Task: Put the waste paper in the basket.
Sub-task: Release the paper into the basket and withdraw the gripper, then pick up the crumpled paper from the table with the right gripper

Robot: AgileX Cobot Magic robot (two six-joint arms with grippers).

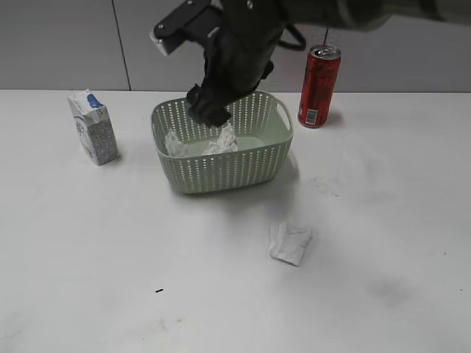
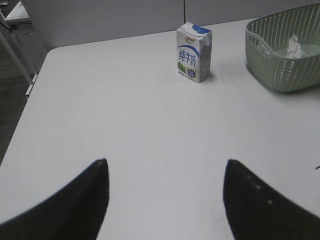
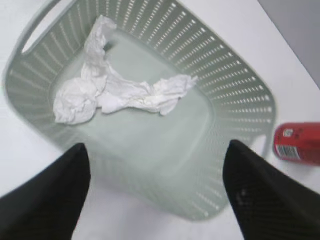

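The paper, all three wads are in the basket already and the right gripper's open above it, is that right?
Not quite: the exterior view shows one wad of paper on the table, outside the basket. Only two wads lie inside. The right gripper is open above it.

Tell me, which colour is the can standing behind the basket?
The can is red with a silver top, shown best in the exterior view.

A white table [image 1: 88,265] stands before a grey panelled wall [image 1: 66,44] under even light.
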